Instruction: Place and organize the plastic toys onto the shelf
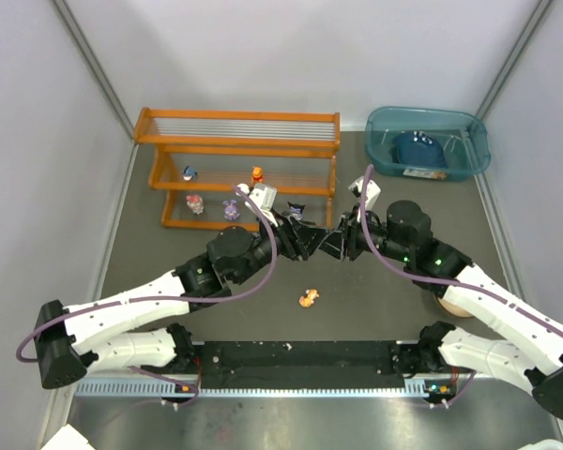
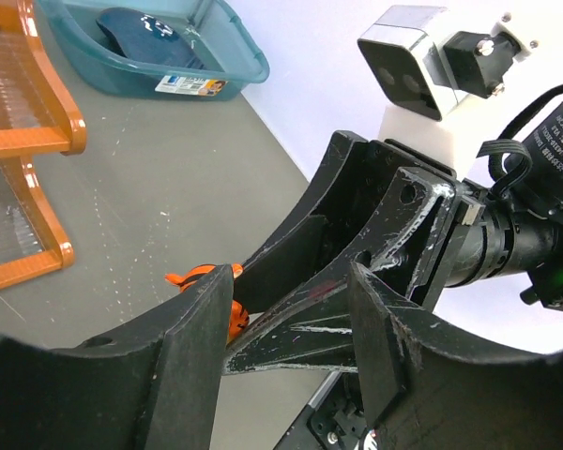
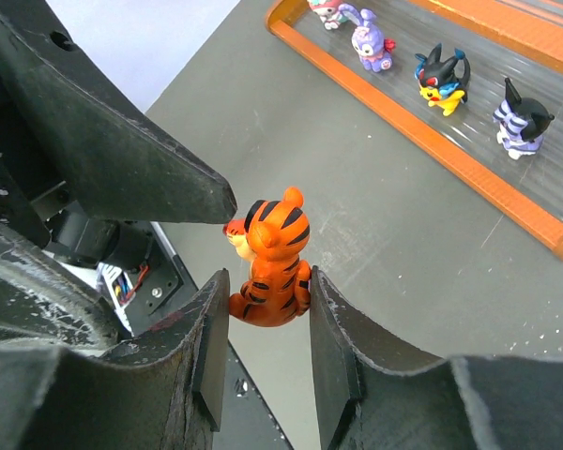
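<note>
On the shelf [image 1: 236, 116], six toys [image 1: 257, 174], tiger [image 3: 270, 253] in right claw [image 3: 267, 286], one loose toy [image 1: 307, 298]

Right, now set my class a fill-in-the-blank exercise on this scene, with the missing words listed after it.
1. The right tool is shut on the tiger toy, whose stripes are ___.
2. The dark blue item lies inside the teal ___.
3. One loose orange toy lies on the ___ between the arms.
4. The shelf has a frame coloured ___.
Missing words: black; bin; table; orange.
</note>
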### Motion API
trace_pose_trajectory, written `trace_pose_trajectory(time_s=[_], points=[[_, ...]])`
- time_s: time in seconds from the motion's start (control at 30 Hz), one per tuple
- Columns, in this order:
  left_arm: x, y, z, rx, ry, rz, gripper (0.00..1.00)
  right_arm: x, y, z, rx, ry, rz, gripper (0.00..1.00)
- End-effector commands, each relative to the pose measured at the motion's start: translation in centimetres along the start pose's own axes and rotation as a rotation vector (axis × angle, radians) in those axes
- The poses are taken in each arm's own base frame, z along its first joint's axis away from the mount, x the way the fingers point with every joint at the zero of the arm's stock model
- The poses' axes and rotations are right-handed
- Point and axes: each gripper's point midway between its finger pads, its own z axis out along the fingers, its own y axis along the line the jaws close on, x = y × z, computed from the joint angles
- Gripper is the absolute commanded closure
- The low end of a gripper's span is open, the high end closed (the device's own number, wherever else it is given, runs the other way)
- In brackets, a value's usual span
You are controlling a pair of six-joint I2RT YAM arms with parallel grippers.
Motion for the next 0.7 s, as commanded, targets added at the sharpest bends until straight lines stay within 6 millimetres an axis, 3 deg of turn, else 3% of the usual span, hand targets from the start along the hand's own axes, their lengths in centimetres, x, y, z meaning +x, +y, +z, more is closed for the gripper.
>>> trace_pose_trajectory(time_s=[0.0,0.27,0.43,0.67], points=[[-0.8,-1.5,-0.1,0.039,0.014,0.049,0.43,-2.7,1.6,-0.8,-0.036,-0.076,-0.050,1.00],[-1.2,-0.7,-1.0,0.009,0.022,0.057,0.43,-2.6,1.7,-1.4,-0.038,-0.080,-0.070,1.00],[-1.4,-0.3,-1.1,-0.008,0.045,0.049,0.32,-2.5,1.9,-1.5,-0.049,-0.072,-0.072,1.00],[-1.7,-0.4,-0.5,-0.008,0.072,0.044,0.25,-2.6,2.3,-1.6,-0.068,-0.070,-0.077,1.00]])
